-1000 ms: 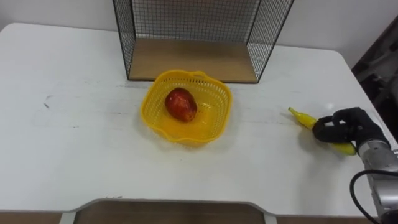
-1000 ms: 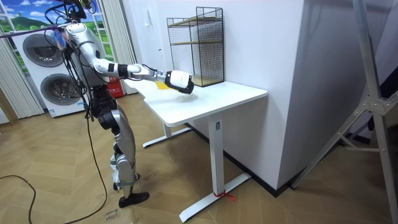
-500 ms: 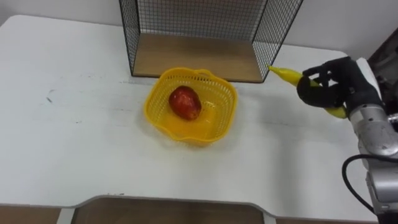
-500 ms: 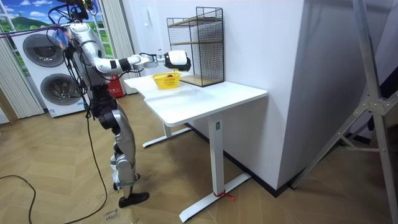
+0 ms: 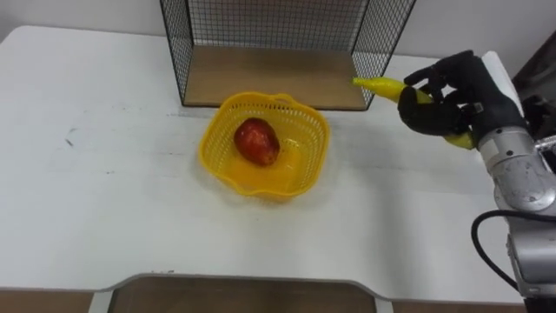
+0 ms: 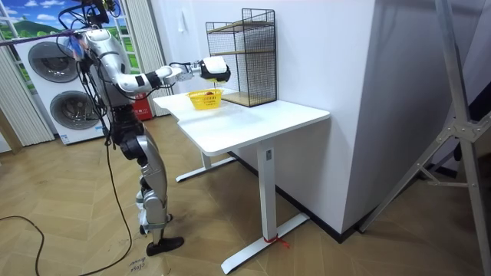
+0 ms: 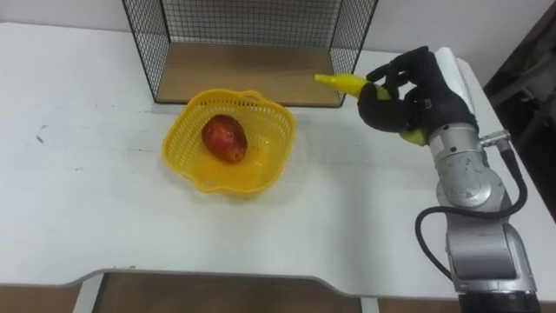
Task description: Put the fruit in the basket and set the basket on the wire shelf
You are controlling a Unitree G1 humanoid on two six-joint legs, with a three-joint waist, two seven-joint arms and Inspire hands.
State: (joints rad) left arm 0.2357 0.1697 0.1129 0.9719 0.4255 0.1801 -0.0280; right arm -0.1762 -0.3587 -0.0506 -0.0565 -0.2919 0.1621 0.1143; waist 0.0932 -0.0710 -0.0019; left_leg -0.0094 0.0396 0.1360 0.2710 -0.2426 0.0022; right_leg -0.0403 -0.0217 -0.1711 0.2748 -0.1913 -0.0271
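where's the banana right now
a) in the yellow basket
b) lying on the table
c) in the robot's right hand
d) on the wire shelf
c: the right hand is curled round the banana, off the table right of the basket, which holds just a red fruit.

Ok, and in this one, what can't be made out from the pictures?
The banana: its middle is hidden under the curled fingers of the right hand in both eye views.
The wire shelf: its upper part is cut off by the eye views' top edge.
The red fruit in the basket: its kind cannot be told; in the room view it is too small to see.
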